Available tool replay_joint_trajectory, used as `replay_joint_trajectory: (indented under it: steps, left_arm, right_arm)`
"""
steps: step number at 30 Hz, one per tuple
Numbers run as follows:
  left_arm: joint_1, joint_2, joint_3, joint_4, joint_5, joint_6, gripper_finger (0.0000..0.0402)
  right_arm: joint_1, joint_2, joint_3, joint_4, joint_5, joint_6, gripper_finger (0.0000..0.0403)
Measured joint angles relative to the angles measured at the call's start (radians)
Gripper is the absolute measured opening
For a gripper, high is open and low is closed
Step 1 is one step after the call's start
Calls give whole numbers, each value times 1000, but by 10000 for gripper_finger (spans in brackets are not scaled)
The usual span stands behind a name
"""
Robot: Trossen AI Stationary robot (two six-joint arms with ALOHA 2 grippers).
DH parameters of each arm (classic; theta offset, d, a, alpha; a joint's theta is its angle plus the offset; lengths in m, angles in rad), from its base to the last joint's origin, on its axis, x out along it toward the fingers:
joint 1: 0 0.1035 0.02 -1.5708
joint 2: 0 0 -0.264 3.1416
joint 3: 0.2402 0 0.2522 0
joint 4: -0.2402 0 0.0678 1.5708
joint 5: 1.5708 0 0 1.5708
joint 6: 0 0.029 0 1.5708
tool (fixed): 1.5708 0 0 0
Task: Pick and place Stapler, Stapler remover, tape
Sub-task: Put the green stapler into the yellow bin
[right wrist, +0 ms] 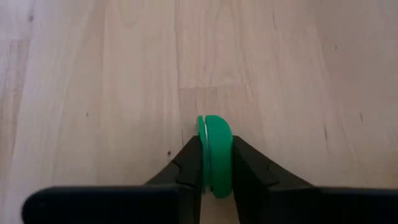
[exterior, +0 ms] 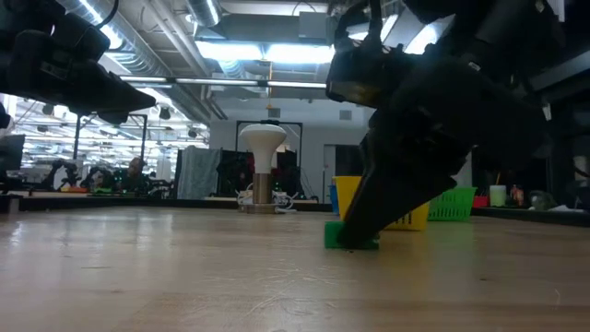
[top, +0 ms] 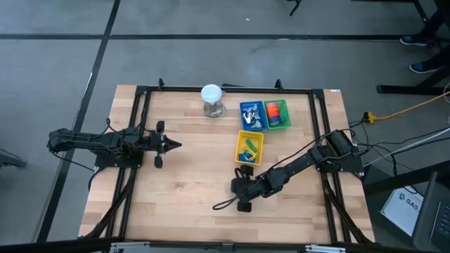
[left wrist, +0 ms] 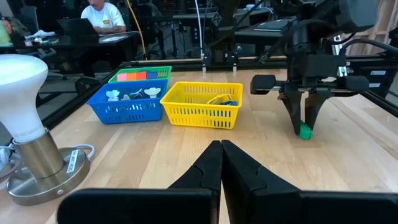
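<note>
The left gripper [top: 176, 145] hovers by the wooden table's [top: 190, 197] left edge, jaws pressed together. Toward the far edge, orange and red tape pieces [top: 276, 110] sit in a green mesh basket [top: 279, 125]. Near the middle, the right gripper [right wrist: 216, 163] clamps a small green stapler [right wrist: 215, 154] on the tabletop.

Bright, even overhead strip lights [exterior: 267, 51] – slight glare, soft shadows on table [top: 190, 176] – low-view foreground arm blurred, backlit.
</note>
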Motion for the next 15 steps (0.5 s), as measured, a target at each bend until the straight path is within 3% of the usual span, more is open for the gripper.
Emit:
replay_joint_trajectory:
  steps: [9,15]
  left_arm:
    - [0,0,0,0,0,0,1]
    - [0,0,0,0,0,0,1]
  right_arm:
    - [-26,-65,-3,63,-26,-99,78]
    - [-55,-190,-47,64,-25,-124,64]
